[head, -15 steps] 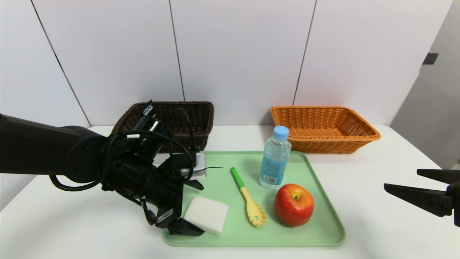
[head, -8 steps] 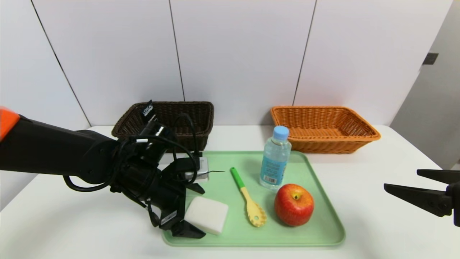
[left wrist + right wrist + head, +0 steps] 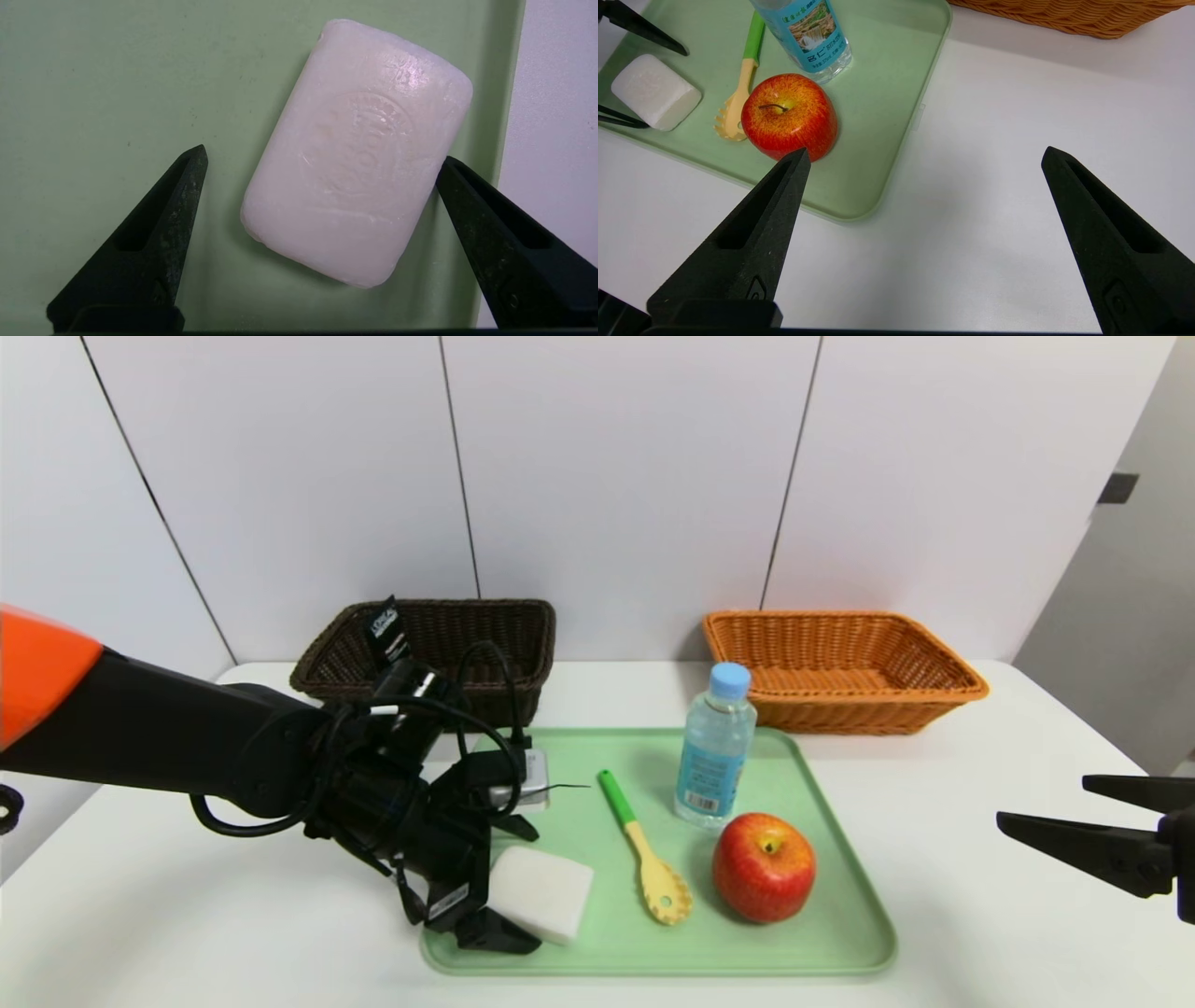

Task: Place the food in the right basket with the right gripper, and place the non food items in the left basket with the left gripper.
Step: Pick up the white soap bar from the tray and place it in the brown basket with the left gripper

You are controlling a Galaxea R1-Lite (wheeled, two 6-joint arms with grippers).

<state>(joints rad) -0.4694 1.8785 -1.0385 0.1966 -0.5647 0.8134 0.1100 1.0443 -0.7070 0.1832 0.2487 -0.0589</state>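
Two black fingers of my left claw stand wide around the white soap on the green tray; I should straddle it evenly, then close.

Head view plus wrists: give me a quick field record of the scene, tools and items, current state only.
left tool: open, straddling the white rectangular soap bar, not closed on it
right tool: open, parked over bare table right of the tray
light green plastic tray: holds soap bar, yellow slotted spoon with green handle, clear water bottle with light blue cap, red-yellow apple
dark brown woven basket: black tube leaning inside
orange woven basket: nothing visible inside
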